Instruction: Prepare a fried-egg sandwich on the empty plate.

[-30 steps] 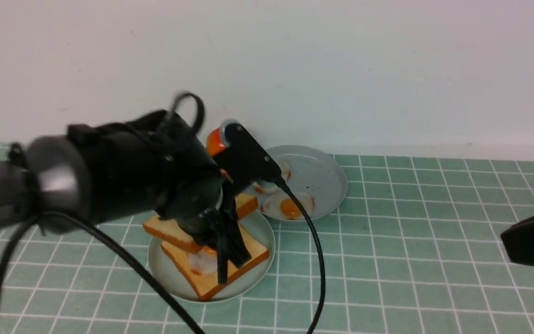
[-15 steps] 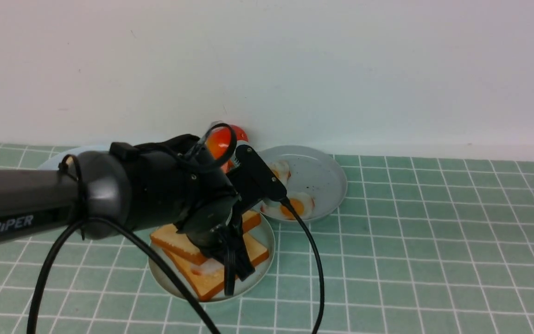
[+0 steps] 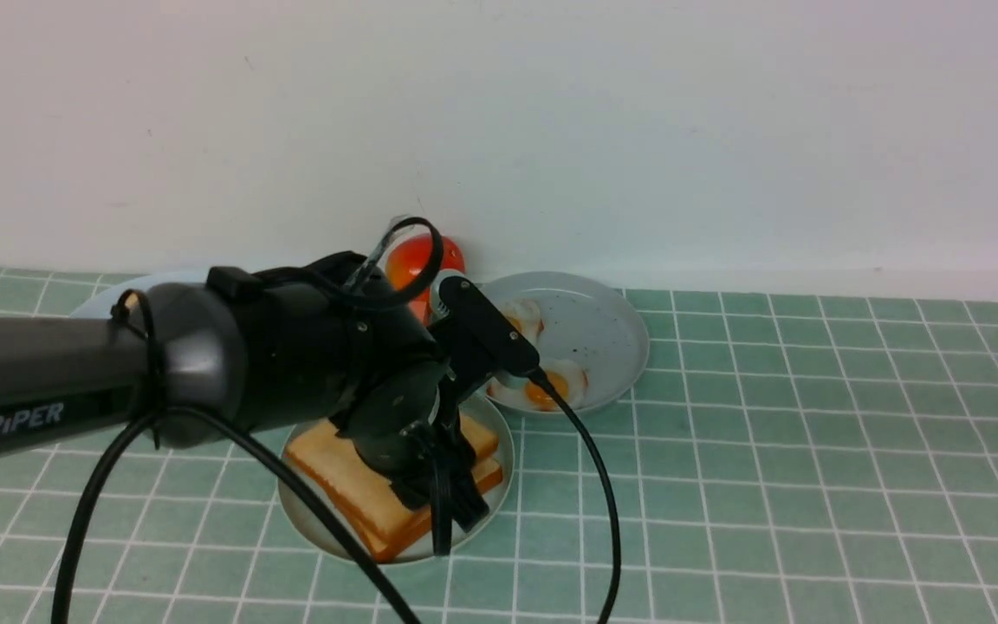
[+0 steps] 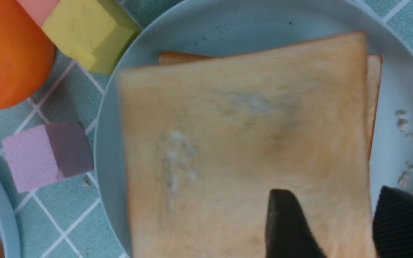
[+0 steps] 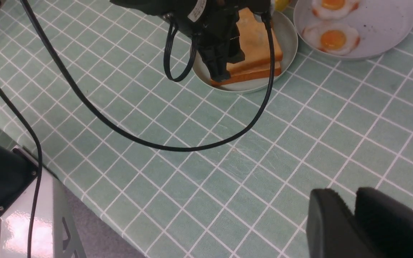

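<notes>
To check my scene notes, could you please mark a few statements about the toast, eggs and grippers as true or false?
1. Two toast slices lie stacked on the plate. True.
2. The speckled plate holds two eggs. True.
3. The right gripper holds an egg. False: it holds nothing, above the table.
4. The yellow block lies on the plate. False: it sits off the plate, beside its rim.
5. The left gripper is over the speckled plate. False: it is over the toast slices.
</notes>
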Robot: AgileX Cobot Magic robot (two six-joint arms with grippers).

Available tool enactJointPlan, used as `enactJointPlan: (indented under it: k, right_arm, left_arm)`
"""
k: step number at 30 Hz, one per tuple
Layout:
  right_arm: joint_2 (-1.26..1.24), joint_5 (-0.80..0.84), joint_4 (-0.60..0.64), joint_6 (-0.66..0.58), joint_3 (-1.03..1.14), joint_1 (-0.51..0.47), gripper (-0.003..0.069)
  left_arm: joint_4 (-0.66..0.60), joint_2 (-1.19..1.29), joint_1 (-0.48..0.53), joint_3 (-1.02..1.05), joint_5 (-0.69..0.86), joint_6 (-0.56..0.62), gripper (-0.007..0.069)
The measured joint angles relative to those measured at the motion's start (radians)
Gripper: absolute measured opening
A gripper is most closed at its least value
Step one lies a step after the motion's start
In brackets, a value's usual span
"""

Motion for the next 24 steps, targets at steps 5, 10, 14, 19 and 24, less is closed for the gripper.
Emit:
enactJointPlan:
  k: [5,10,14,19,24]
  right_arm:
    - [0.000,0.000,-0.002,0.000,0.000,0.000,0.0133]
    - [0.000,-0.011,-0.067,0.005,0.000,0.000,0.0133]
    - [-0.001,-0.002,-0.165,0.058,0.000,0.000,0.0134]
    - [-0.046,0.030,-0.272,0.140,0.008,0.000,0.0134]
    - [-0.178,0.021,-0.343,0.242,0.096,0.000,0.0090]
  left_arm:
    - [-0.071,-0.034,0.000,0.000,0.033,0.000,0.0375]
    - [-0.199,-0.222,0.000,0.001,0.090,-0.011,0.0302]
    - [-0.278,-0.516,0.000,0.052,0.083,-0.043,0.0106]
    - [-0.363,-0.895,0.000,0.275,-0.085,-0.069,-0.0013]
    - [-0.418,-1.238,0.000,0.644,-0.379,-0.071,-0.0013]
